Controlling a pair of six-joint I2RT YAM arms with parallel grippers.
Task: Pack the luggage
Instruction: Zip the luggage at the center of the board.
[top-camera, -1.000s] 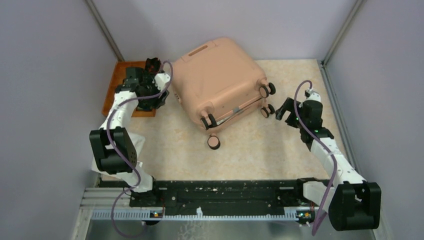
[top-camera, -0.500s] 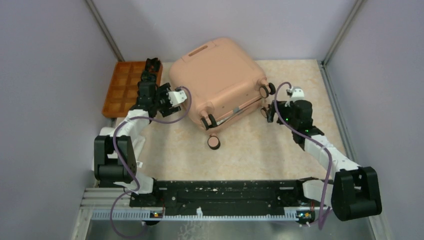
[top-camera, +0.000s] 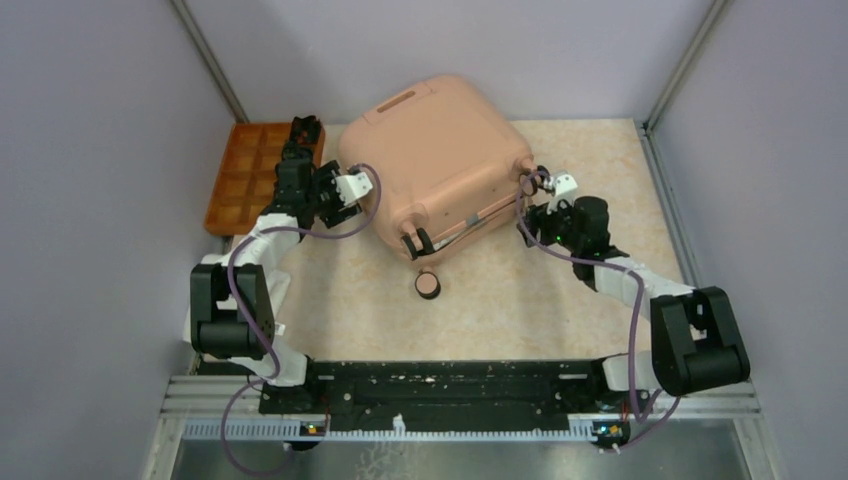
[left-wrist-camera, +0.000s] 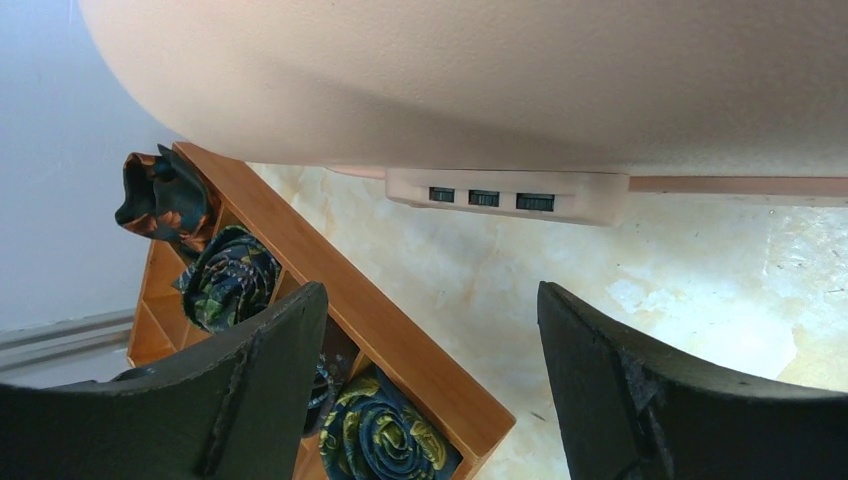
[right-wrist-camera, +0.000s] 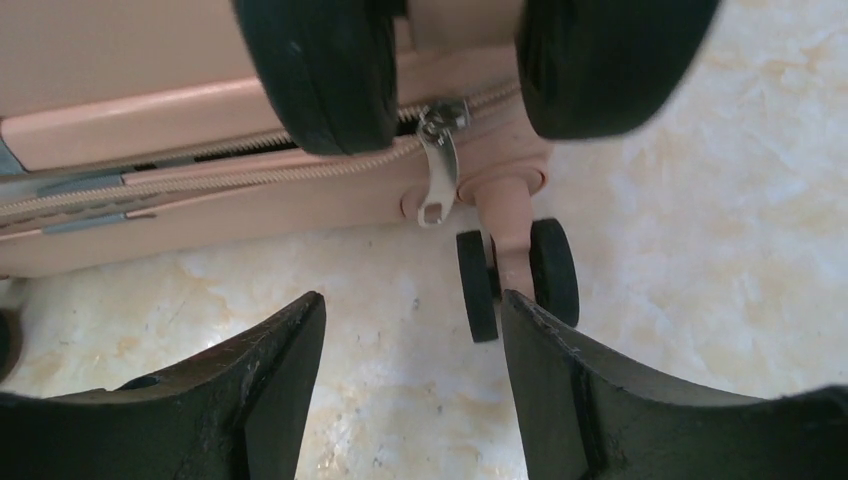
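Peach-pink hard-shell luggage lies lid-down on table, toward back; left gripper jaws apart, empty, facing combination lock; right gripper jaws apart, empty, just short of zipper pull beside caster wheel; likely zipping step; next: pinch pull squarely.

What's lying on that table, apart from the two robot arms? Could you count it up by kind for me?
Suitcase: 1
Orange tray: 1
Rolled cloths in the tray: 3 clear to see, more may be hidden
Total: at least 5
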